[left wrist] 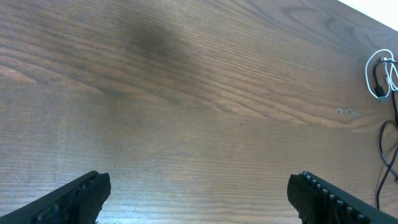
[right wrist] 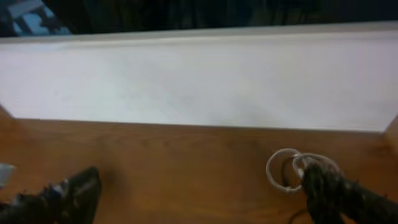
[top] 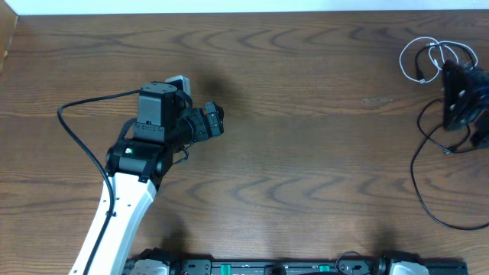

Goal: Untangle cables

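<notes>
The cables lie at the far right of the table. The thin white cable (top: 426, 57) makes small loops near the far edge. A thin black cable (top: 425, 139) runs from it down towards the front right. My right gripper (top: 461, 80) hovers over this bundle. In the right wrist view it is open (right wrist: 199, 194), and its right finger overlaps the white loop (right wrist: 281, 171); I cannot tell if they touch. My left gripper (top: 216, 121) is open and empty over bare wood, left of centre. Its wrist view (left wrist: 199, 194) shows the white cable (left wrist: 379, 79) and black cable (left wrist: 387, 149) far off right.
The wooden table (top: 306, 153) ends at a white wall (right wrist: 199, 74) just behind the cables. A thicker black arm cable (top: 76, 130) loops at the left beside the left arm. The arm bases sit along the front edge.
</notes>
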Motion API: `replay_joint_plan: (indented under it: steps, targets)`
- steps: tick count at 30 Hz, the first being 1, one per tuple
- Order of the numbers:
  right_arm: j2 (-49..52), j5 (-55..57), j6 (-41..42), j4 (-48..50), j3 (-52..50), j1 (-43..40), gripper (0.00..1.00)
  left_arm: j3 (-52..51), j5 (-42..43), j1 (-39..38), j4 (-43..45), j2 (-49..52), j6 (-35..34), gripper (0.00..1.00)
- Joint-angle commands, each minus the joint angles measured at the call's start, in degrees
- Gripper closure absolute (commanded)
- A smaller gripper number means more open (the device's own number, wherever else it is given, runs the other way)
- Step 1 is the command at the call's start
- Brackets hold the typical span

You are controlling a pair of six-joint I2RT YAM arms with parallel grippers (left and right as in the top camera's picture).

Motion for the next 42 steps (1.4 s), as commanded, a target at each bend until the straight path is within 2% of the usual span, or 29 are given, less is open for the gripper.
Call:
replay_joint_plan:
  steps: [1, 9, 10, 16, 21, 24, 30, 38, 42]
  targets:
    - [-5.77, 7.91, 0.33, 5.99, -10.58, 2.49, 0.01, 1.05, -0.76, 0.17, -0.13, 0.0, 0.76, 0.04]
    - [-20.52, 8.11, 0.33, 36.22, -42.53, 2.71, 0.01, 1.07, -0.76, 0.17, -0.13, 0.0, 0.79, 0.04]
    - [-23.87, 8.11, 0.33, 43.23, -49.64, 3.02, 0.01, 1.07, -0.76, 0.17, -0.13, 0.0, 0.79, 0.04]
    - [-33.59, 8.11, 0.33, 67.25, -70.27, 4.39, 0.01, 1.07, -0.76, 0.17, -0.13, 0.0, 0.79, 0.04]
    - [-40.5, 9.4, 0.31, 81.07, -84.56, 4.39, 0.01, 1.07, -0.76, 0.17, -0.15, 0.0, 0.79, 0.04]
    - [-45.16, 11.98, 0.33, 84.19, -91.82, 4.81, 0.01, 1.07, -0.76, 0.17, -0.15, 0.0, 0.79, 0.04]
    - [-54.42, 18.08, 0.33, 84.5, -102.16, 6.47, 0.01, 1.07, -0.76, 0.17, -0.15, 0.0, 0.79, 0.03]
    - [-63.76, 17.62, 0.35, 84.46, -110.99, 6.54, 0.01, 1.07, -0.76, 0.17, -0.13, 0.0, 0.79, 0.04]
    - [-63.65, 16.61, 0.35, 84.28, -113.2, 6.54, 0.01, 1.07, -0.76, 0.17, -0.13, 0.0, 0.79, 0.04]
